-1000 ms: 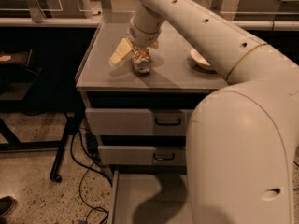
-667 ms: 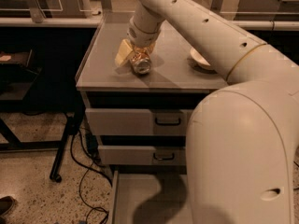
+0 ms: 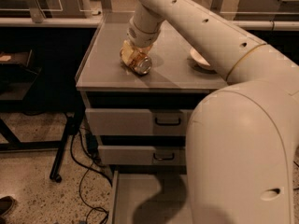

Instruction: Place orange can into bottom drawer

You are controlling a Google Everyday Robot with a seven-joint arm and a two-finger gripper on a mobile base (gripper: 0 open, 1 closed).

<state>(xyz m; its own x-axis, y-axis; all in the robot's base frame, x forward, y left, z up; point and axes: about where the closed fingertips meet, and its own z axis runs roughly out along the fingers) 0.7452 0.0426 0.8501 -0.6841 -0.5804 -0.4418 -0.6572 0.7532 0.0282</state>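
Observation:
The orange can (image 3: 141,63) lies on its side on the grey cabinet top (image 3: 107,69), its silver end facing the camera. My gripper (image 3: 133,56) reaches down onto it from the arm above, and its pale fingers (image 3: 125,50) are around the can's sides, still closing on it. The bottom drawer (image 3: 140,199) stands pulled out at the foot of the cabinet, a shallow grey tray with a bare floor, partly hidden by my arm's large white shell.
A cream bowl (image 3: 201,59) sits on the cabinet top to the right of the can. Two upper drawers (image 3: 135,121) with dark handles are pushed in. Cables (image 3: 81,171) and a black table leg (image 3: 63,148) lie on the floor to the left.
The gripper's left finger, spread out to the left of the can a second ago, has moved in towards the can. The can has stayed on the cabinet top.

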